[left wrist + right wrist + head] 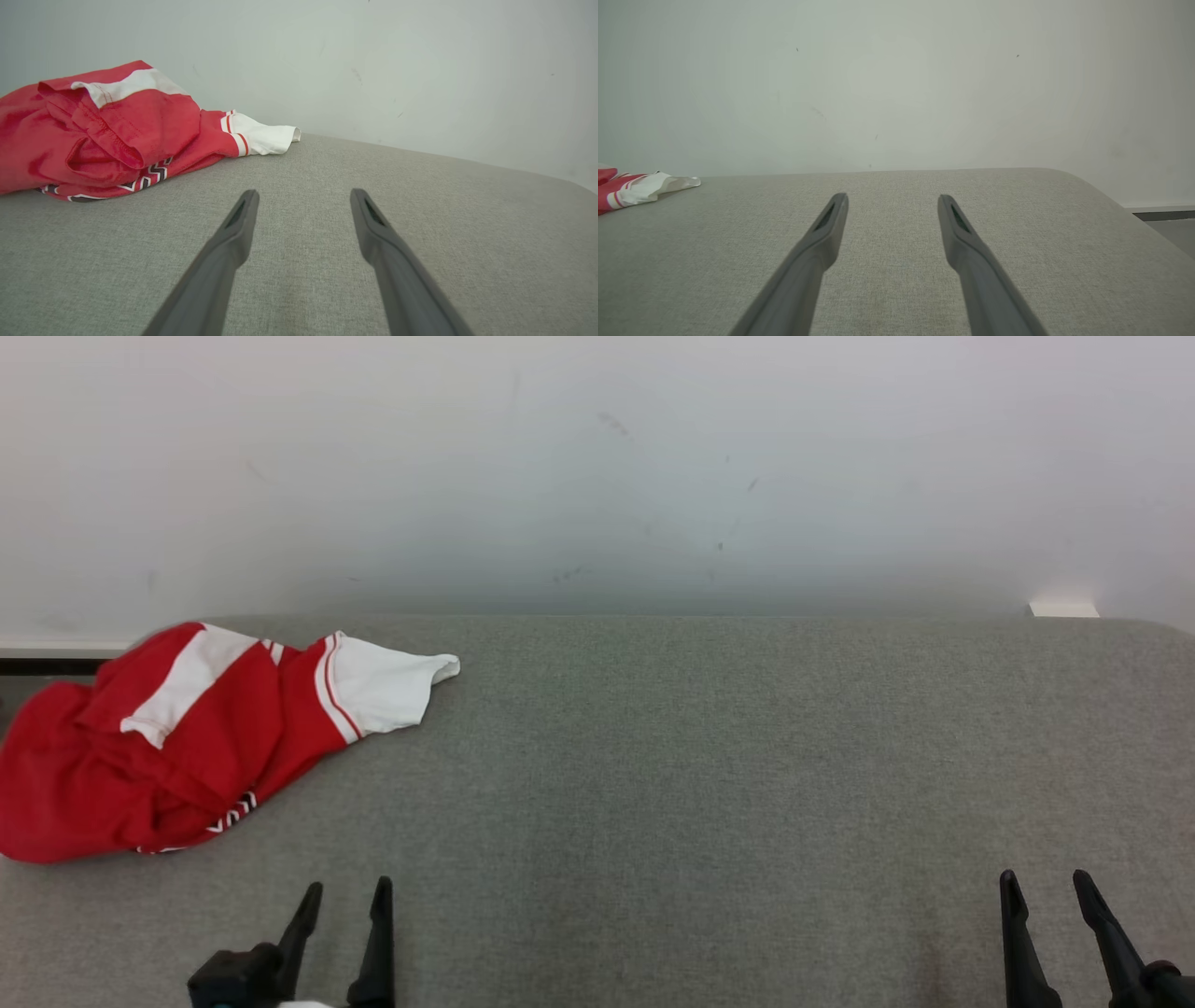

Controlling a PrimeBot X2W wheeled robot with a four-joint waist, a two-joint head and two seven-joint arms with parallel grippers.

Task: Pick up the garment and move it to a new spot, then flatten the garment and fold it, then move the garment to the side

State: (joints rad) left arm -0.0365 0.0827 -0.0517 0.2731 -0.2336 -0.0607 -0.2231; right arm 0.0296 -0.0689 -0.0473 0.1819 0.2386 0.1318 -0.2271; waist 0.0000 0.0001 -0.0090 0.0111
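A crumpled red garment (pixel 168 737) with white panels and a white sleeve end lies bunched at the far left of the grey fabric table (pixel 709 784). It also lies at the upper left of the left wrist view, garment (pixel 103 135), and its white sleeve tip peeks in at the left edge of the right wrist view, garment (pixel 640 189). My left gripper (pixel 347 892) rests open near the front edge, just below and right of the garment, holding nothing. At the lower right my right gripper (pixel 1044 881) is open too, far from the cloth.
A pale wall (pixel 597 467) rises right behind the table's far edge. The table's rounded right corner (pixel 1101 186) drops off to a floor strip (pixel 1167 224). A wide stretch of bare grey surface lies between the garment and the right side.
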